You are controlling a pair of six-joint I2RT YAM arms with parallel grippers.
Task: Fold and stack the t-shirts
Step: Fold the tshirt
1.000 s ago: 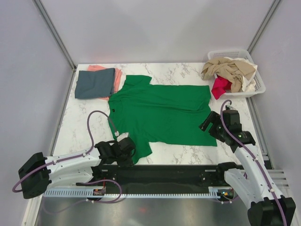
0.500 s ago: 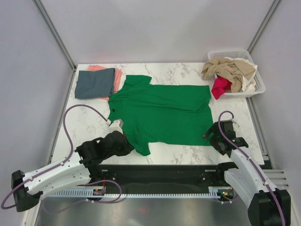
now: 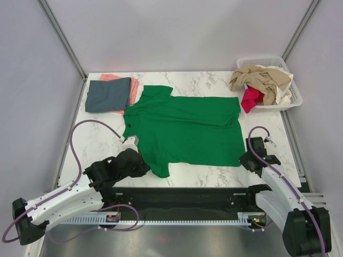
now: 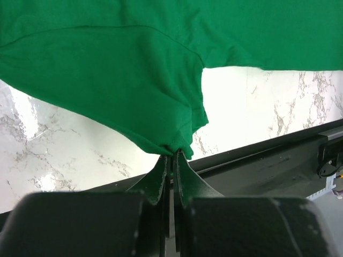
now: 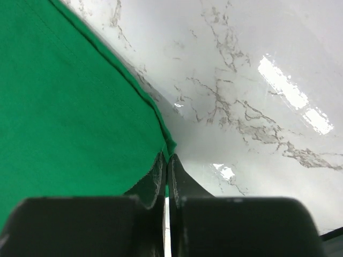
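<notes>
A bright green t-shirt (image 3: 185, 128) lies spread flat on the marble table, collar to the left. My left gripper (image 3: 144, 165) is shut on the tip of its near sleeve, and the left wrist view shows green cloth (image 4: 134, 69) bunched between the closed fingertips (image 4: 172, 154). My right gripper (image 3: 244, 159) is at the shirt's near right hem corner. In the right wrist view its jaws (image 5: 165, 157) are closed, pinching the edge of the green cloth (image 5: 64, 107). A folded slate blue-grey t-shirt (image 3: 109, 94) rests on a salmon pink one (image 3: 134, 88) at the far left.
A white slatted basket (image 3: 293, 100) stands at the far right corner, holding a crumpled beige t-shirt (image 3: 262, 77) and a magenta-red one (image 3: 251, 99). A black rail (image 3: 187, 195) runs along the table's near edge between the arm bases.
My right gripper has dropped to the shirt's near right hem corner and shut on it. The left arm closed on the sleeve a second ago and has since lifted it.
</notes>
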